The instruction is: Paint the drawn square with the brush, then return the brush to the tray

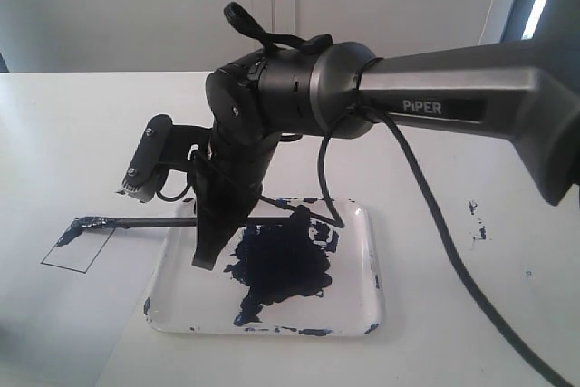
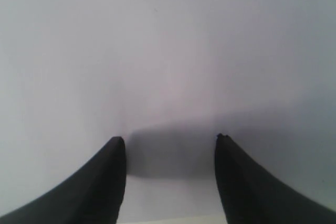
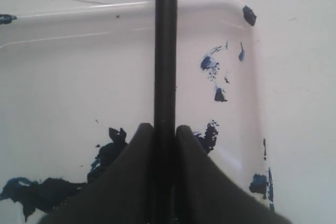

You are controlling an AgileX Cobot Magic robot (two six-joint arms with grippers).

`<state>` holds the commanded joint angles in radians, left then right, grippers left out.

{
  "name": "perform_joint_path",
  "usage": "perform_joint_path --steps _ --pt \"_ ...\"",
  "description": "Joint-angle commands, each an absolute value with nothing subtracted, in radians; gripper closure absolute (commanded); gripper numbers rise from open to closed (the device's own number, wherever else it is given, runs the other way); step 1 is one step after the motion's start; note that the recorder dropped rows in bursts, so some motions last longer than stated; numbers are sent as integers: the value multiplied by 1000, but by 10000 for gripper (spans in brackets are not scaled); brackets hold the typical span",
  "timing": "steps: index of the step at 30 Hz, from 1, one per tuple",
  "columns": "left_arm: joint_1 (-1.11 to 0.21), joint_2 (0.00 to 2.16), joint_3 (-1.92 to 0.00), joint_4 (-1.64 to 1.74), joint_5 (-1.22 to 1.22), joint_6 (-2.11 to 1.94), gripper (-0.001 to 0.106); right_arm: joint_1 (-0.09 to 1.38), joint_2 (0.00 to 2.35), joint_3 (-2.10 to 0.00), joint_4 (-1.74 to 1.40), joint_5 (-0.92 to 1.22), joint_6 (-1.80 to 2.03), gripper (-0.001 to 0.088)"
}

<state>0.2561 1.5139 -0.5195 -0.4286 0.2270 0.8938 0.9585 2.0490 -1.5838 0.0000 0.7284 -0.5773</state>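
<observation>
Right gripper [image 3: 164, 129]: jaws clamped mid-shaft on brush [image 1: 149, 221]. Judged light, stiff, thin, likely slippery; best held at the shaft. Tip touching corner of drawn square [image 1: 80, 251], beside tray [image 1: 362, 313]. Left gripper [image 2: 170, 140]: jaws apart, empty.

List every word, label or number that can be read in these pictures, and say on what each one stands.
"PiPER": white letters on the grey link of the right arm, in the exterior view.
No other text: the tray carries only paint marks, and neither wrist view shows any writing.
</observation>
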Motion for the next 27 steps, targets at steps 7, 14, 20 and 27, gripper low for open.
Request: perform_joint_path --steps 7,14,20,27 --pt "256 1514 -519 -429 225 894 489 958 2049 -1584 0 719 -577 868" --pt "256 1514 -519 -429 225 894 489 958 2051 -1584 -5 719 -577 868" --pt "256 1514 -519 -429 225 894 489 958 2069 -1584 0 724 -577 868" --pt "256 1514 -519 -429 225 894 489 958 2072 -1584 0 739 -577 868"
